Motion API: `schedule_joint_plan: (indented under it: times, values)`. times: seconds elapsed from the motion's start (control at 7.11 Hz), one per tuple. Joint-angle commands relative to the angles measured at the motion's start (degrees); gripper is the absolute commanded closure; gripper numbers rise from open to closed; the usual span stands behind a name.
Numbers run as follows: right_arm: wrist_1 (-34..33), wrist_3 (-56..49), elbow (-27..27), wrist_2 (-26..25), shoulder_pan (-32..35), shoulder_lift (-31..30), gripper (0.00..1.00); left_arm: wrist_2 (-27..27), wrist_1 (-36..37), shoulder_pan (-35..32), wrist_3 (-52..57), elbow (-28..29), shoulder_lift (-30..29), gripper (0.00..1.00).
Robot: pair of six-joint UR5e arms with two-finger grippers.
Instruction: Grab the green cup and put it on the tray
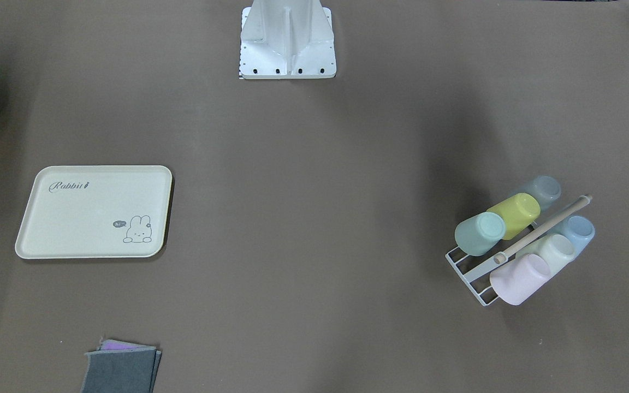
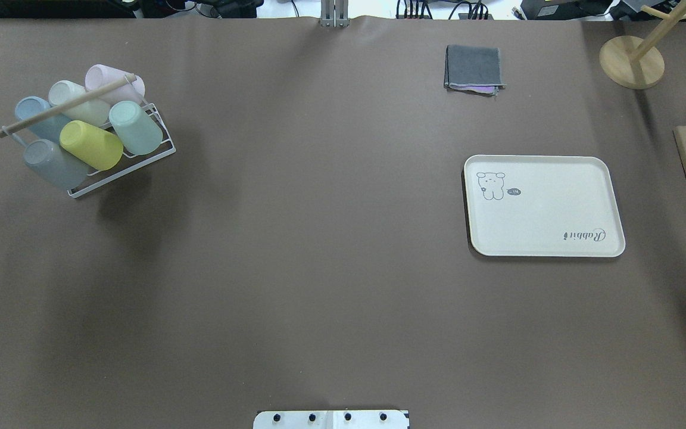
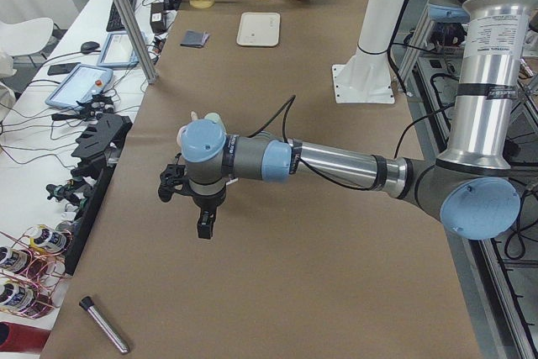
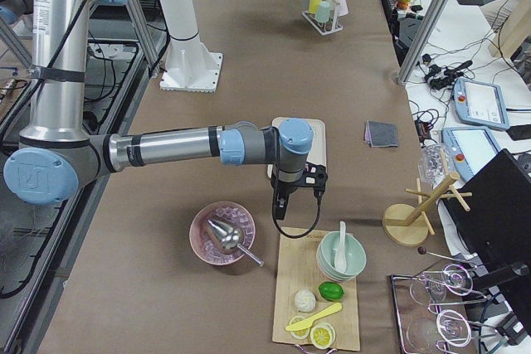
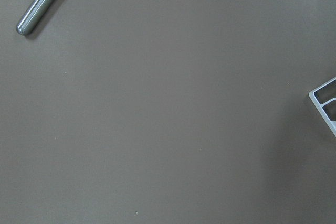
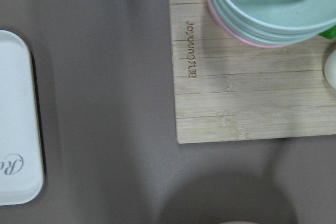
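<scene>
The green cup (image 1: 479, 233) stands upside down in a white wire rack (image 1: 463, 267) with several other pastel cups; it also shows in the overhead view (image 2: 136, 127). The cream tray (image 1: 74, 229) with the "Rabbit" script lies flat and bare on the other side of the table, also in the overhead view (image 2: 551, 220). My left gripper (image 3: 204, 224) hangs above the table near the rack, and my right gripper (image 4: 280, 209) hangs beside the tray. Both show only in the side views, so I cannot tell if they are open or shut.
A yellow-green cup (image 1: 515, 214) stands against the green cup under the rack's wooden handle (image 1: 544, 228). A folded grey cloth (image 2: 474, 68), a bamboo board (image 6: 247, 82) with stacked bowls, a pink bowl (image 4: 222, 234) and a metal cylinder (image 5: 42, 3) are on the table.
</scene>
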Motion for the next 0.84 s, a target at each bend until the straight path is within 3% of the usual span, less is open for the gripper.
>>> schedule_joint_plan:
  times: [0.0,0.28,0.56,0.7]
  values:
    - [-0.01,3.70,-3.43,0.10,-5.61,6.63,0.00,0.23,0.31,-0.05,-0.01,-4.26,0.37,0.02]
    - [1.82,4.92,-10.09,0.10,-7.48,11.91,0.00,0.14,0.84,1.60,-0.09,-4.72,-3.12,0.02]
    - [4.37,12.29,-15.91,-0.24,-10.98,17.64,0.00,0.84,8.79,4.93,-0.10,-9.27,-8.91,0.02]
    - [11.26,13.27,-20.37,-0.25,-11.61,18.00,0.00,0.84,13.80,7.22,-0.10,-9.47,-13.99,0.02]
